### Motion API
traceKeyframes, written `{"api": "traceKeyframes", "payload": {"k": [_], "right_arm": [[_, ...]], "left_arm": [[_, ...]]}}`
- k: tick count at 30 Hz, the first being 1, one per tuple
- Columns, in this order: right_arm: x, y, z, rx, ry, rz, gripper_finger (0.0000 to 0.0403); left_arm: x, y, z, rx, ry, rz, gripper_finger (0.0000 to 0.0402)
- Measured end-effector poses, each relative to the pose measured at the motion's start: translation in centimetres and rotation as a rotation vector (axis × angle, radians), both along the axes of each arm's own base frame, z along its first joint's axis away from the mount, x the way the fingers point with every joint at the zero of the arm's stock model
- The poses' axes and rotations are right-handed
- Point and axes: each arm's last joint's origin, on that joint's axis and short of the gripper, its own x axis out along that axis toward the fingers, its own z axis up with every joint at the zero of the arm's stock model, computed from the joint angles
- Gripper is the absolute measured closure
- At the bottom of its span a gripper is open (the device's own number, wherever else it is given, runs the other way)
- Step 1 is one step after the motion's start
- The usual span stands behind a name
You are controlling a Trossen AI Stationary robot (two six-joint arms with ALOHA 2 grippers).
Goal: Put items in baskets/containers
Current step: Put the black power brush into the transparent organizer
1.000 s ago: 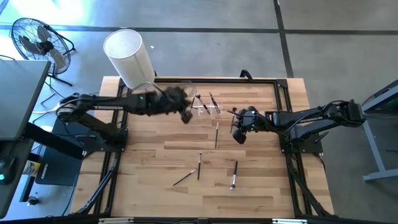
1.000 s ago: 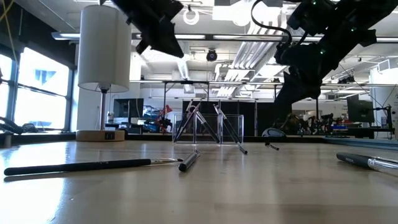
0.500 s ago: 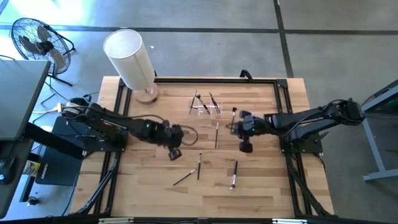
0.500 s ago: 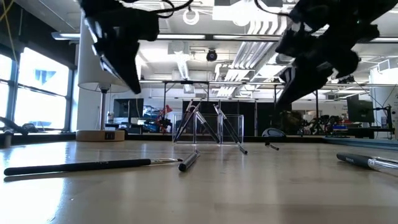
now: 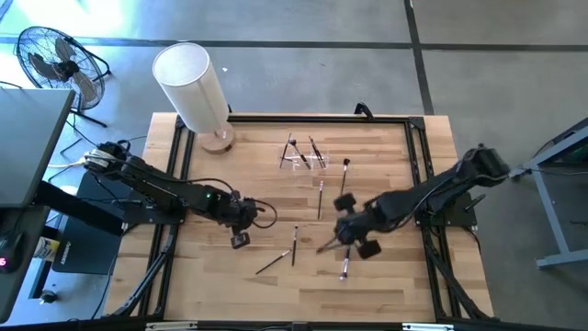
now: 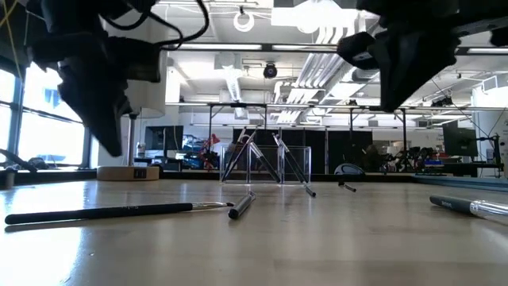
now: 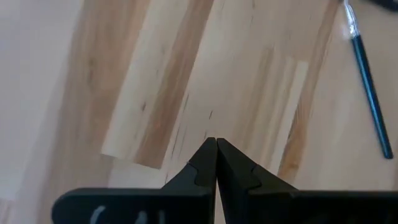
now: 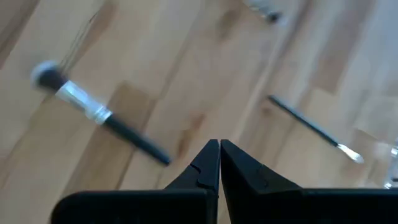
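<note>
The clear holder (image 5: 304, 156) stands far of the table's middle with a few brushes leaning in it, and it also shows in the low view (image 6: 266, 163). Loose dark brushes lie flat on the wood: one (image 5: 320, 198) near the holder, one (image 5: 346, 169) to its right, and three toward the near edge (image 5: 274, 263) (image 5: 294, 246) (image 5: 345, 264). My left gripper (image 5: 241, 239) (image 7: 216, 144) is shut and empty over bare wood, left of the near brushes. My right gripper (image 5: 345, 227) (image 8: 219, 146) is shut and empty above the table, beside a silver-ferruled brush (image 8: 99, 115).
A tall white cylinder (image 5: 191, 83) on a wooden base stands at the far left corner. A black frame (image 5: 276, 117) rims the table. In the low view, brushes lie in the foreground (image 6: 119, 212) (image 6: 242, 205) (image 6: 472, 206). Bare wood lies along the near edge and left side.
My left gripper has swung from beside the holder toward the table's left and near side and come down low. My right gripper has moved from right of the holder toward the near edge and turned, ending over the near brushes. No brush has moved.
</note>
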Motion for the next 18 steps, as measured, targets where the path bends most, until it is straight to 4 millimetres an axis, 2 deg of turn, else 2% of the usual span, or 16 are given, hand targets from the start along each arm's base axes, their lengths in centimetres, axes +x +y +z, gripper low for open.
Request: {"api": "traceKeyframes", "payload": {"k": [5,11,18], "right_arm": [[1.4,3.5,-1.3,-0.072,0.147,0.188,0.0365],[1.4,7.2,-3.7,-0.116,0.235,0.472,0.0318],[1.7,10.0,-5.7,-0.129,0.17,0.586,0.0296]], "left_arm": [[-0.1,-0.5,-0.1,-0.023,-0.001,-0.031,0.0401],[0.4,-0.7,0.2,-0.045,-0.063,-0.038,0.0401],[0.7,-1.0,0.4,-0.1,-0.082,-0.072,0.0401]]}}
